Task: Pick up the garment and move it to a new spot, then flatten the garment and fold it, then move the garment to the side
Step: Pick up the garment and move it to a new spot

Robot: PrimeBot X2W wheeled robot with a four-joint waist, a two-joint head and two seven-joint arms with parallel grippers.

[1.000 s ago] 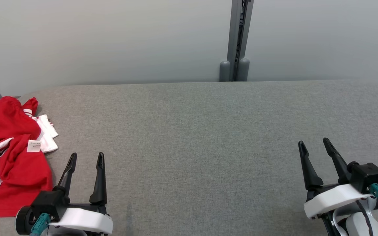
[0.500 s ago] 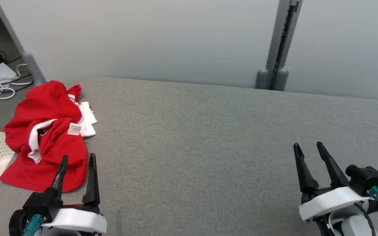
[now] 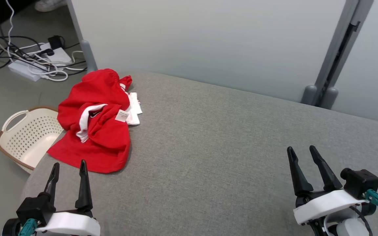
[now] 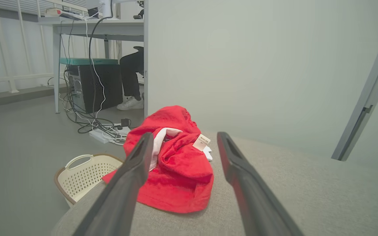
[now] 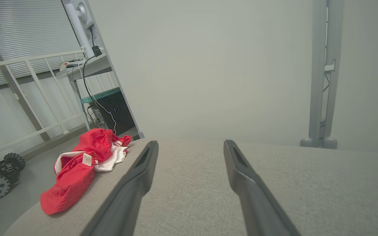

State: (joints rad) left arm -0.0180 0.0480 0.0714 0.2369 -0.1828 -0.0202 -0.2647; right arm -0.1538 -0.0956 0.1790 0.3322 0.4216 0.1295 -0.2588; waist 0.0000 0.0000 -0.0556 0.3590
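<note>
L gripper point(image 3: 69, 163): jaws spread wide, nothing held; positioned over near-left corner of grey padded table point(image 3: 228, 141), just short of garment point(image 3: 94, 134). R gripper point(image 3: 300, 148): jaws likewise parted, empty; over table's near-right, well apart from garment. Said garment: red w/ white trim, crumpled at table's left edge, tag showing. Perforated basket point(image 3: 28, 137) on floor beside that edge; cables point(image 3: 34, 62) beyond.

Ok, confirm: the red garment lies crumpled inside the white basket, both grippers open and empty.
Not quite. The head view shows the red garment crumpled on the grey table, at its left end, not inside the white basket on the floor beside it. The left gripper and right gripper are open and empty.
</note>
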